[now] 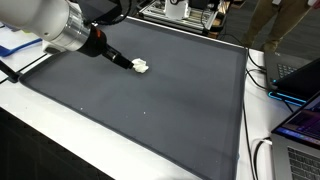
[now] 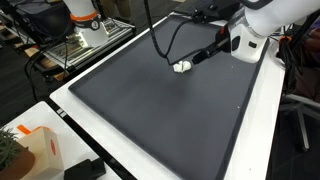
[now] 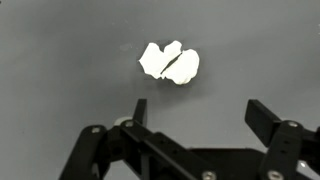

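Wad of white crumpled stuff, split by a dark crease, is lying flat on the dark grey mat. In the wrist view it is sitting just ahead of the gripper, roughly in line with the gap between the two fingers and apart from both. The jaws are standing spread wide, pinching nothing.

In both exterior views the wad is resting near the middle of the mat. The gripper is hovering well above the mat, its tip short of the wad and not touching it.

The mat is covering most of a white table, which is showing as a pale border around it. In an exterior view a laptop is sitting at the table's edge, well apart from the wad.
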`<action>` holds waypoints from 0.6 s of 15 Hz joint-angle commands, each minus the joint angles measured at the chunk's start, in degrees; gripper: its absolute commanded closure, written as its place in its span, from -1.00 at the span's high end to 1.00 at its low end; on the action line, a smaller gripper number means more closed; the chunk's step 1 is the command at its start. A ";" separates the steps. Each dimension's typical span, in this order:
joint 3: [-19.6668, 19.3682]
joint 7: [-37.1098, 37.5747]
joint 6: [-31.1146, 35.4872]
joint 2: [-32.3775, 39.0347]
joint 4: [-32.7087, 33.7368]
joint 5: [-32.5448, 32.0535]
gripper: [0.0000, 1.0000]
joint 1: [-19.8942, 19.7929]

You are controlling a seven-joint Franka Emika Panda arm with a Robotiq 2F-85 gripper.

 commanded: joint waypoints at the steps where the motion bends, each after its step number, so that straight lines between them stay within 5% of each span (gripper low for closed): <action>1: -0.17 -1.22 0.57 -3.57 -5.52 -0.62 1.00 0.45; 5: 0.00 -0.46 0.00 -2.13 -2.79 -0.34 1.00 0.44; 9: 0.00 -0.94 7.77 -6.20 -10.26 0.43 1.00 0.25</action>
